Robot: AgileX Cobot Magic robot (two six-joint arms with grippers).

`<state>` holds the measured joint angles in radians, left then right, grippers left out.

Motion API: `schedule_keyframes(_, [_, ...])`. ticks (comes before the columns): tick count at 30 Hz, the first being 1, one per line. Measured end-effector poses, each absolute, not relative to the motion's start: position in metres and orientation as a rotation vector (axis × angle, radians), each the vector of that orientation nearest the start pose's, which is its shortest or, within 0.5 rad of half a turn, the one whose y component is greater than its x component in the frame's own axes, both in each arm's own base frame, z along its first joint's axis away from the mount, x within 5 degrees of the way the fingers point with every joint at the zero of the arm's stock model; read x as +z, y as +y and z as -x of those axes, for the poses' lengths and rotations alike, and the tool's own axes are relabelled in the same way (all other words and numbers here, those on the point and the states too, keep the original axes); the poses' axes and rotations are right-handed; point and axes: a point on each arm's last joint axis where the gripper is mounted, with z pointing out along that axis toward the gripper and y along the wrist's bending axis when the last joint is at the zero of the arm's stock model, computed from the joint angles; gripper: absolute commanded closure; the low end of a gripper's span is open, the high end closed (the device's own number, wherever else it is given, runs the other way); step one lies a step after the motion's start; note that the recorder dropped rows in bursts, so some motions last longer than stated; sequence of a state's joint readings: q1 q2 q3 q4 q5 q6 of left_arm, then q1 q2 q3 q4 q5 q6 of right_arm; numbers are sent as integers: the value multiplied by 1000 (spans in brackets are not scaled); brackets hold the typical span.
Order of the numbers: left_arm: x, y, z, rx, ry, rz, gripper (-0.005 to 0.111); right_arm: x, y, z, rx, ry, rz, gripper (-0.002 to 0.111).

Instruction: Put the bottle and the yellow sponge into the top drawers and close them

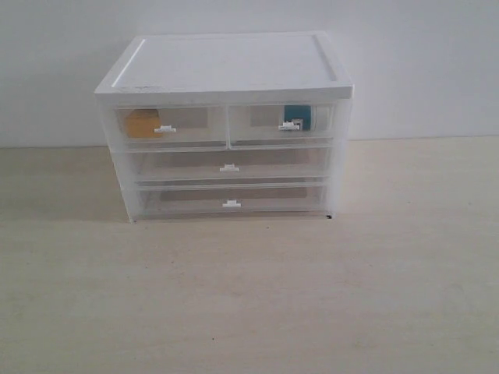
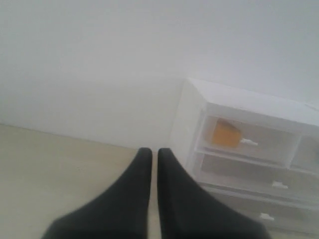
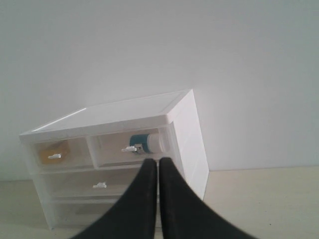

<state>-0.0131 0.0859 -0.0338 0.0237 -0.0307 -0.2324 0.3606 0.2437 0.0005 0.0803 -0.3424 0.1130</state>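
The white-topped cabinet (image 1: 226,66) stands at the back of the table, both top drawers pushed in. Behind the clear front of the left top drawer (image 1: 171,128) lies the yellow sponge (image 1: 141,124) (image 2: 225,134) (image 3: 51,153). The bottle (image 1: 299,116) (image 3: 147,143), on its side with its teal label showing, is inside the right top drawer (image 1: 281,125). No arm shows in the exterior view. My left gripper (image 2: 151,152) is shut and empty, off to the cabinet's left side. My right gripper (image 3: 158,162) is shut and empty, in front of the cabinet's right part.
Two full-width drawers (image 1: 228,167) (image 1: 231,202) below are shut. Pale wooden tabletop (image 1: 249,296) stretches in front of the cabinet. A white wall (image 1: 421,62) rises behind it.
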Motion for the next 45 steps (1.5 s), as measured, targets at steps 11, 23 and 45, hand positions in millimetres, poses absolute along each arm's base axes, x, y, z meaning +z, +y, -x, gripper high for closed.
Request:
schedule_keyframes(11, [205,-1,-57,-97,1583,81,103,228,24,-72,439,1397,98,108])
schedule_keyframes(23, [188,0,-55,-34,1774,30,103,228,24,-72,439,1397,98,108])
schedule_keyframes(45, [187,0,-54,-17,1789,10,103,228,24,-72,437,1397,99,108])
